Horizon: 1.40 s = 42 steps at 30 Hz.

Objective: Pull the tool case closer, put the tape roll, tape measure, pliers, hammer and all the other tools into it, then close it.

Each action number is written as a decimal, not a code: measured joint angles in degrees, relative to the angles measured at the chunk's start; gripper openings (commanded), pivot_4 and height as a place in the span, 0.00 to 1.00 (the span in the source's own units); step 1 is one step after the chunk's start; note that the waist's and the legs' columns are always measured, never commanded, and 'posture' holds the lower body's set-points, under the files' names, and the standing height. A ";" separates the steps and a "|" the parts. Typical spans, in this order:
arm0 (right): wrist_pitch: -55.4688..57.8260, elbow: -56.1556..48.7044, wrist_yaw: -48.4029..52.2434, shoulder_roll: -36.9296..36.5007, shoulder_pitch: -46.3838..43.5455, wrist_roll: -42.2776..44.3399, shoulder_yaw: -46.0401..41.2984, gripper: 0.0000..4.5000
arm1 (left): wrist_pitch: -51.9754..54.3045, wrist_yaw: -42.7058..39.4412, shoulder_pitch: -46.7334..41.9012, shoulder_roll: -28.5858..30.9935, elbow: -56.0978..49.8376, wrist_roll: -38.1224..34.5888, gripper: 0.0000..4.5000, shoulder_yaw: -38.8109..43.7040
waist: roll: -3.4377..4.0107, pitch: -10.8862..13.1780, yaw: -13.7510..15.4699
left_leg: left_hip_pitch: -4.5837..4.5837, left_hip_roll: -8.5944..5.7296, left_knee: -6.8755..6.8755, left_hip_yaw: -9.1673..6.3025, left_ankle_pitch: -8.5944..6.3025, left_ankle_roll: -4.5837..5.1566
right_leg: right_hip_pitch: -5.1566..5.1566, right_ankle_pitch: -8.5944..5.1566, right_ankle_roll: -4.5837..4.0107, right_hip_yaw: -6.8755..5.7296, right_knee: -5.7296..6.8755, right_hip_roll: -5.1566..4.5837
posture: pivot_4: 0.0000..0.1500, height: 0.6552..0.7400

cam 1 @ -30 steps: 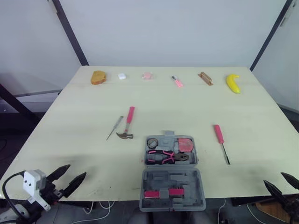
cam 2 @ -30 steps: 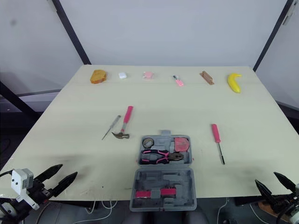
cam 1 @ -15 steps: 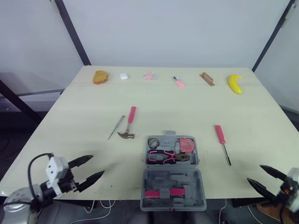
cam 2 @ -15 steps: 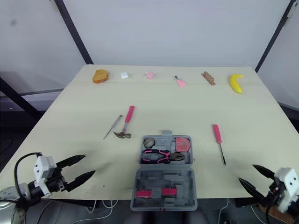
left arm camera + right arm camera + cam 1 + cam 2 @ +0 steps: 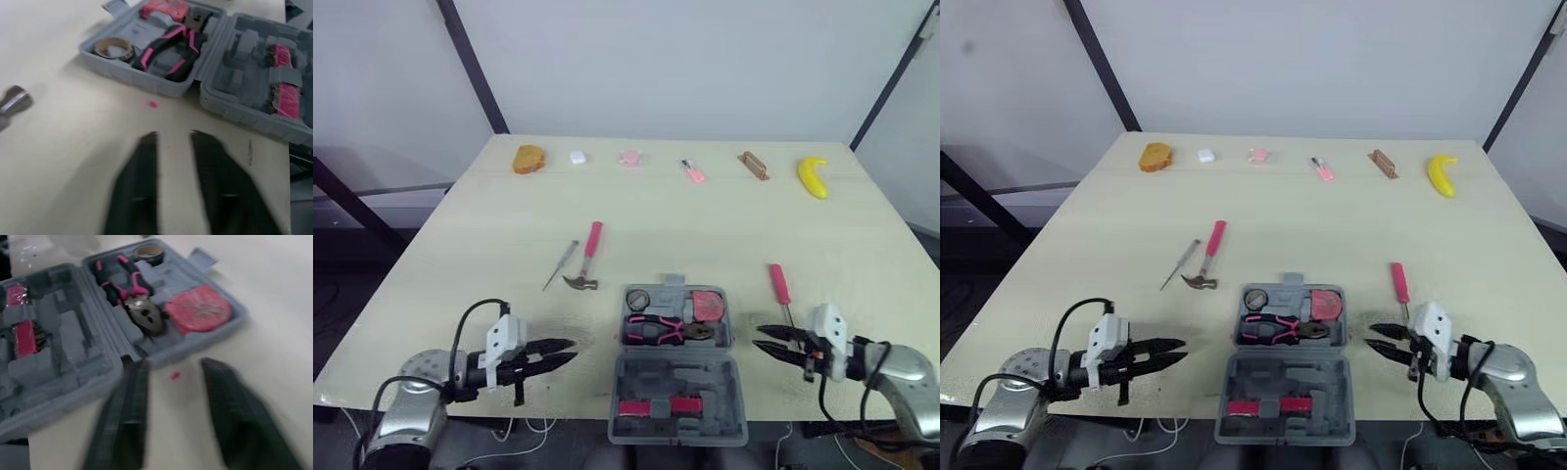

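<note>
Your left hand (image 5: 570, 350) and right hand (image 5: 759, 337) both gape empty, either side of the open case (image 5: 724, 387) on the counter (image 5: 705, 225); the hammer (image 5: 587, 257) lies farther out.

no lettering, label or number can be read — not on any surface.

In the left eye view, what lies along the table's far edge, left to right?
Orange-brown lump, white block, pale pink piece, small pink tool, brown block, banana.
</note>
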 measured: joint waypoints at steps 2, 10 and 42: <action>0.04 0.11 0.02 -0.05 -1.25 -1.54 2.05 0.01 | -0.45 -0.09 -1.01 -0.61 0.38 0.72 0.00 -1.13 | 0.00 0.00 -0.05 | 0.00 0.00 0.00 -0.02 0.00 0.00 | -0.01 0.00 0.01 0.01 0.01 -0.01 | 1.00 1.00; -0.27 2.45 0.74 -1.13 -4.28 -7.66 8.22 0.01 | -2.39 -0.65 -3.90 -1.16 4.48 2.71 0.00 -4.80 | 0.00 0.00 -0.18 | 0.05 -0.02 0.03 0.00 0.00 0.00 | 0.00 0.01 0.00 0.00 0.12 0.03 | 1.00 1.00; -3.88 9.42 0.61 0.55 -8.45 -11.52 10.83 0.01 | -1.61 -2.31 -14.58 -7.87 13.10 5.96 0.00 -11.41 | 0.00 0.01 -0.21 | -0.16 -0.02 0.67 -0.02 0.00 0.01 | -0.02 0.01 0.01 -0.11 0.48 0.07 | 1.00 1.00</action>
